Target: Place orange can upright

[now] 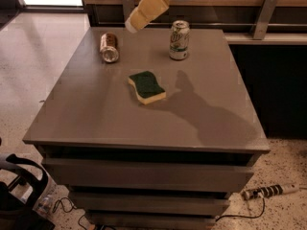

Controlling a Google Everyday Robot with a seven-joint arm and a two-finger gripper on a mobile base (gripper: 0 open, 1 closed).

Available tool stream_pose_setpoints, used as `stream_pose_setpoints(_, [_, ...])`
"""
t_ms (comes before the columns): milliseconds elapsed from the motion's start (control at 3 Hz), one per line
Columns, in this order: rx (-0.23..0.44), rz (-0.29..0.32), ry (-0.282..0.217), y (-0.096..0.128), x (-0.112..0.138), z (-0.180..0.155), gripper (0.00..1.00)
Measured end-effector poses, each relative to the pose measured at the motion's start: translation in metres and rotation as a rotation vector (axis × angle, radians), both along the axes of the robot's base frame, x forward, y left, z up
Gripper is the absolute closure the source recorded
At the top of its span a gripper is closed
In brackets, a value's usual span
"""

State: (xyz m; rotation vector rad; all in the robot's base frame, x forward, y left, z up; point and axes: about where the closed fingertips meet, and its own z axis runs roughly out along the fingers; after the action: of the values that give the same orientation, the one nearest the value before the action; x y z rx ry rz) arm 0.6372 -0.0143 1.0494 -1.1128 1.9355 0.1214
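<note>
The orange can (109, 47) lies on its side at the back left of the grey table (96, 114), its silver end facing the camera. My gripper (133, 24) hangs above the table's back edge, to the right of that can and higher than it, not touching it. The tan fingers point down and to the left. Nothing shows between them.
A white-and-green can (179, 40) stands upright at the back middle of the table. A green-and-yellow sponge (147, 86) lies near the centre. A wooden wall with metal brackets (262, 14) runs behind. A power strip (268, 191) lies on the floor at the right.
</note>
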Motion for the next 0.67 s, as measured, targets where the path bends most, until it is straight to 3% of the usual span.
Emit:
stream_pose_setpoints(333, [-0.006, 0.001, 0.028, 0.008, 0.018, 0.001, 0.00])
stream_pose_setpoints(667, [-0.047, -0.024, 0.091, 0.022, 0.051, -0.006, 0.00])
